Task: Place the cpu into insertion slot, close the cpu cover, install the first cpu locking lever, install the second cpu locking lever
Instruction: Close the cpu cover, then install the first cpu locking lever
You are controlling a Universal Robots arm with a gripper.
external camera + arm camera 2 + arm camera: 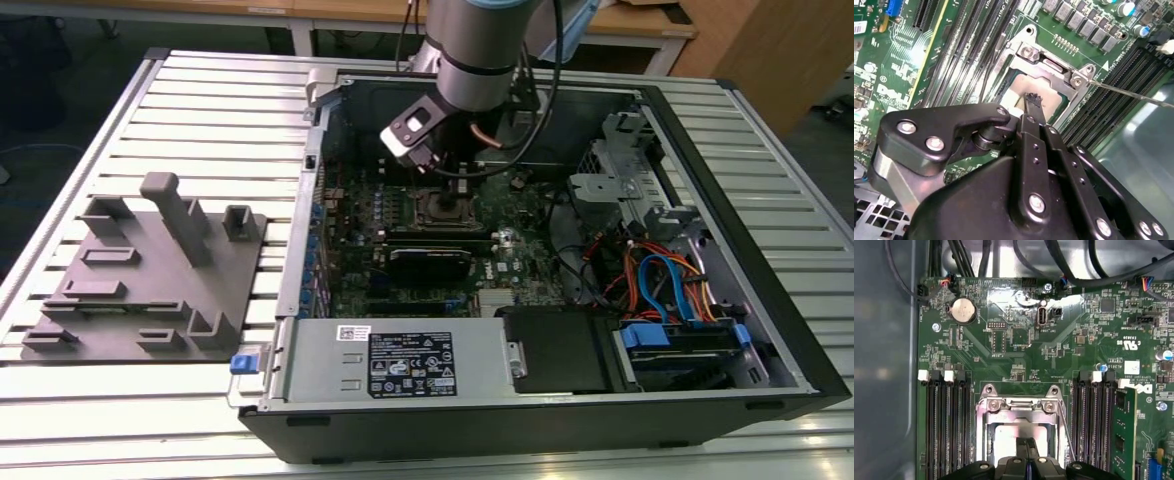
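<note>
The claw (1026,442) is closed and empty, and directly below its tips lies the cpu (1004,436), framed by the cpu cover (1019,410).

We see the whole open computer case (534,400) from well off in the exterior view, looking steeply down, with the arm (481,50) entering at twelve o'clock. Both wrist views hang close over the motherboard (1019,350). The first faces it squarely; the second looks obliquely past the gripper (1033,100). All three views share the insertion slot (445,211).
</note>
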